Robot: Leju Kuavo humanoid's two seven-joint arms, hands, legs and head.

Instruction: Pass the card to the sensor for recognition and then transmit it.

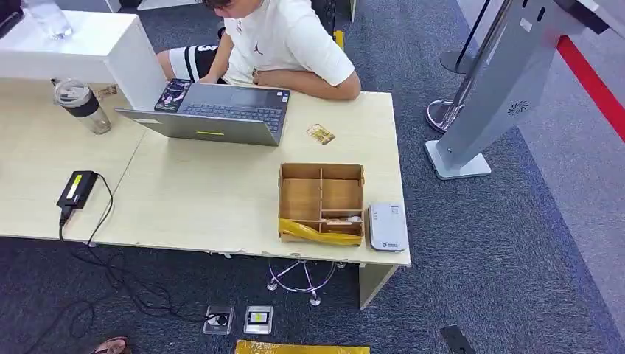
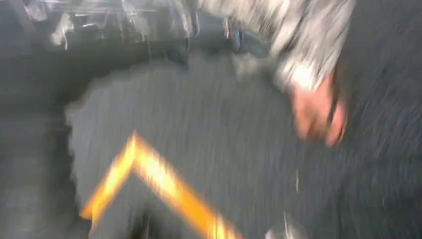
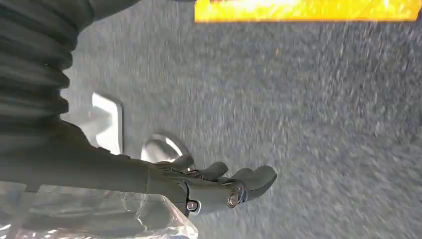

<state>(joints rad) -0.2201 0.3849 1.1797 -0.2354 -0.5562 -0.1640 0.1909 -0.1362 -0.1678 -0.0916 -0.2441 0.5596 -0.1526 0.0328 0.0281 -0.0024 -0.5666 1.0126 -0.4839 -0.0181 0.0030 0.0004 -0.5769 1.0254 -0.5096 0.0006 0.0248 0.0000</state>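
Gold-patterned card (image 1: pixel 320 134) lies flat on the pale desk (image 1: pixel 206 199), centre of the frame, above the cardboard divider box (image 1: pixel 321 200); the white sensor (image 1: pixel 388 226) sits beside that box. Our right hand (image 3: pixel 219 186) hangs over carpet, fingers (image 3: pixel 256 178) loosely extended, holding nothing. We cannot tell our left hand's state.

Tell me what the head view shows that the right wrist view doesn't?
Head view: a desk with a laptop, a card, a divided cardboard box, a white card sensor beside it, and a seated person. Right wrist view: the right robot hand, holding nothing, hanging above the floor. Both: the dark carpet and a yellow floor strip.
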